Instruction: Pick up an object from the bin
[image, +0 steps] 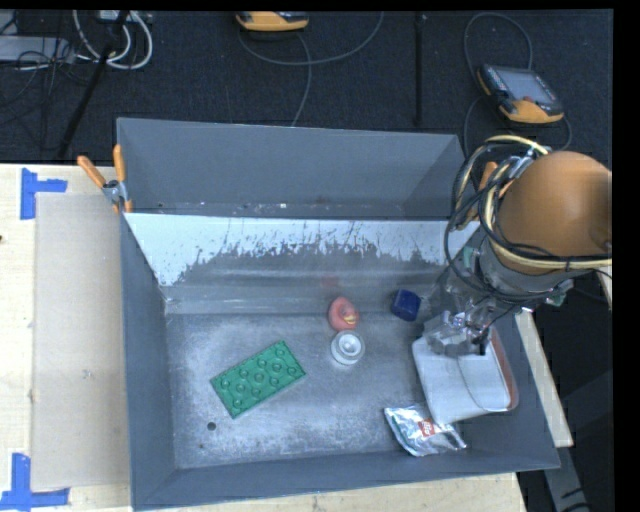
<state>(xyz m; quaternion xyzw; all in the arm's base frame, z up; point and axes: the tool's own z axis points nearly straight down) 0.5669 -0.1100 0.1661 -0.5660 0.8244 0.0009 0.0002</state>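
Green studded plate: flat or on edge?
Flat. The green plate lies studs-up on the bin floor, its whole top face showing, touching nothing else.

Studded plate (257, 377) left of cap (347, 348), in bin (300, 170)

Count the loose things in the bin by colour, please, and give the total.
Green: 1, a flat studded plate.
Pink: 1, a small rounded piece.
Blue: 1, a small block.
White: 2, a round cap and a flat pad with a reddish edge, partly under the gripper.
Silver: 1, a crumpled wrapper.
Total: 6.
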